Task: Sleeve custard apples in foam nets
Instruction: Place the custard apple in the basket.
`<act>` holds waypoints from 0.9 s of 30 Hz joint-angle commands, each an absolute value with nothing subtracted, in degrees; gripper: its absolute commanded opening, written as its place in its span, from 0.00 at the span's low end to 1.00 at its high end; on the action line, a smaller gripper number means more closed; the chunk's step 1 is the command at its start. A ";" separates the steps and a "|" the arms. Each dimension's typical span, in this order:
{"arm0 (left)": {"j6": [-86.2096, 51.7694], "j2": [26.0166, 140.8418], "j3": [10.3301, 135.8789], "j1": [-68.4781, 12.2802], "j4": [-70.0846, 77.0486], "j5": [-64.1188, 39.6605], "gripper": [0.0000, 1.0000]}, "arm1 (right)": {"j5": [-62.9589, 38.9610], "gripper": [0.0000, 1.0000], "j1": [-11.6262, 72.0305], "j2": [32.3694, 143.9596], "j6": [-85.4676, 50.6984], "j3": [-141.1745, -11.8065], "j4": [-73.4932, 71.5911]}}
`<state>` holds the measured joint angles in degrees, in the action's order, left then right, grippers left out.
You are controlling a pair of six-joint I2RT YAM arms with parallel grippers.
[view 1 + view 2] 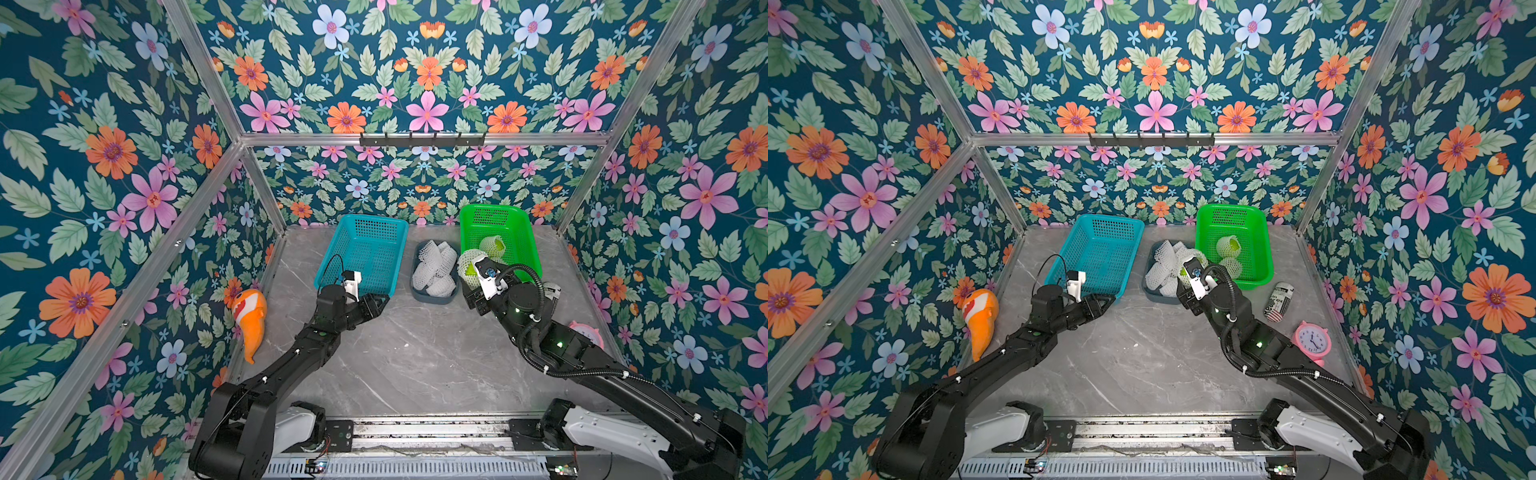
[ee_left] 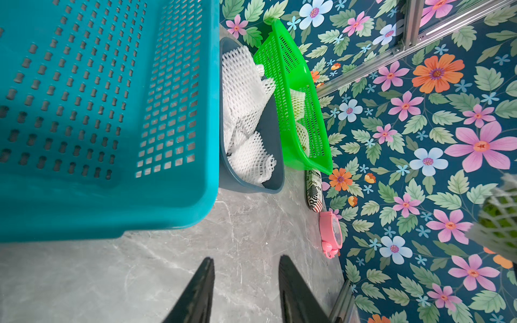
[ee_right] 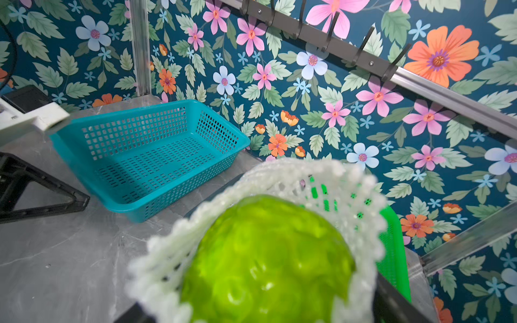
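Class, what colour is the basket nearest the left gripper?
The basket is teal, shown best in the right wrist view.

A custard apple [image 3: 268,260] is sitting in a white net [image 3: 279,170]. A blue basket [image 3: 151,156] is resting behind on the tabletop [image 3: 56,251].

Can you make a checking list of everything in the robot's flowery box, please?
Surface: grey marble table.
Job's things: one netted custard apple in the right gripper; two netted fruits in the green basket; spare foam nets in the grey tub; teal basket holds nothing.
Clutter: clownfish toy, pink clock, printed can lying down.
Grippers: left gripper fingers apart, empty; right gripper shut on the custard apple.
Cables: black hose along right arm; thin wire loop at left wrist.
Surroundings: flowered walls, metal frame, hook rail.
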<state>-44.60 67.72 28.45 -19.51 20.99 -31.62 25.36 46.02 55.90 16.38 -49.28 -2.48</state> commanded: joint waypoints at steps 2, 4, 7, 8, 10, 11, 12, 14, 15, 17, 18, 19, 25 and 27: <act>-44.62 67.42 28.13 -19.43 22.43 -31.60 0.41 | 26.22 0.81 45.97 56.93 15.47 -51.72 -0.77; -44.77 67.57 28.13 -19.45 22.78 -31.67 0.41 | 25.72 0.81 45.97 58.54 12.70 -54.17 2.90; -45.06 67.89 28.30 -19.47 23.56 -31.99 0.41 | 21.98 0.82 43.77 60.82 5.83 -57.45 7.93; -45.14 68.02 28.45 -19.48 23.68 -32.18 0.41 | 19.49 0.82 41.95 61.40 2.60 -58.47 9.57; -45.35 68.05 28.49 -19.53 23.96 -32.42 0.41 | 14.53 0.82 38.20 62.31 -3.32 -60.22 11.79; -45.37 67.88 28.39 -19.51 24.04 -32.52 0.41 | 12.05 0.82 36.16 62.87 -6.13 -60.99 12.37; -45.52 67.73 28.30 -19.56 24.06 -32.57 0.41 | 9.19 0.82 34.20 63.43 -8.81 -61.76 13.20; -45.69 67.13 27.96 -19.55 24.02 -32.64 0.41 | 2.09 0.82 28.08 65.41 -15.91 -63.54 14.72; -45.73 66.91 27.82 -19.55 23.91 -32.65 0.41 | -0.43 0.82 25.43 66.18 -18.87 -63.95 14.76; -46.03 66.25 27.36 -19.57 24.15 -32.65 0.41 | -5.54 0.82 20.03 67.94 -24.35 -63.98 13.79; -46.18 66.07 27.19 -19.63 24.28 -32.65 0.42 | -7.18 0.82 17.71 68.94 -26.77 -63.98 13.33; -46.37 65.85 27.00 -19.61 24.41 -32.74 0.41 | -10.36 0.82 14.55 70.11 -30.46 -63.76 12.05; -47.10 64.58 25.69 -19.73 25.31 -32.78 0.41 | -20.18 0.82 3.37 79.92 -44.54 -65.44 7.51; -47.29 64.28 25.34 -19.71 25.44 -32.84 0.41 | -23.30 0.82 1.85 84.13 -48.00 -67.13 5.80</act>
